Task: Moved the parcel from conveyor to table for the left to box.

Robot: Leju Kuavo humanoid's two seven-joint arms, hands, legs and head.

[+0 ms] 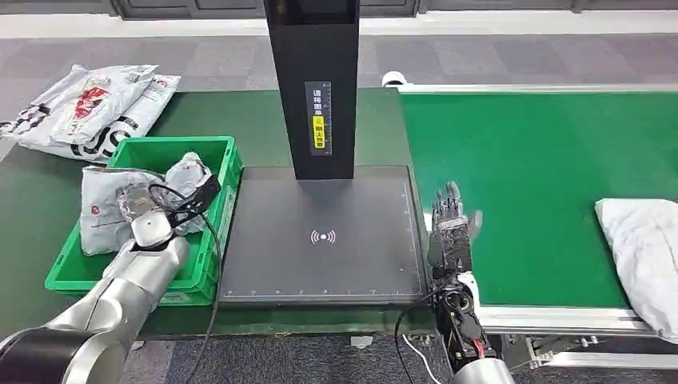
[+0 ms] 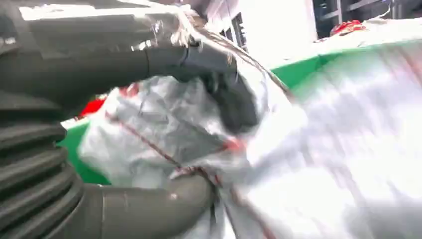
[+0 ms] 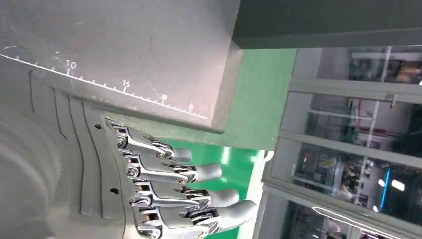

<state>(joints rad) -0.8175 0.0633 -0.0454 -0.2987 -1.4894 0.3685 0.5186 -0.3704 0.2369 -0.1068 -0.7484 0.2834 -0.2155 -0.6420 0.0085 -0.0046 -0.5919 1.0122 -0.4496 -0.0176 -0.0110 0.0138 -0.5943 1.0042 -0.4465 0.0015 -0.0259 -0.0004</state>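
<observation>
Surface: green conveyor belt [image 1: 544, 176] held white plastic parcel [image 1: 644, 240] at its right edge.
Left hand [image 1: 172, 210]: gripped crinkled grey parcel [image 2: 199, 134] over green plastic crate [image 1: 228, 160].
Right hand [image 1: 452, 228]: fingers spread, nothing held.

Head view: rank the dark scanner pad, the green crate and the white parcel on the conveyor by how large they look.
1. Dark scanner pad: largest.
2. Green crate: smaller, partly hidden by the left arm.
3. White parcel: smallest as seen, but the picture's edge cuts it off, so its full size is unsure.
</observation>
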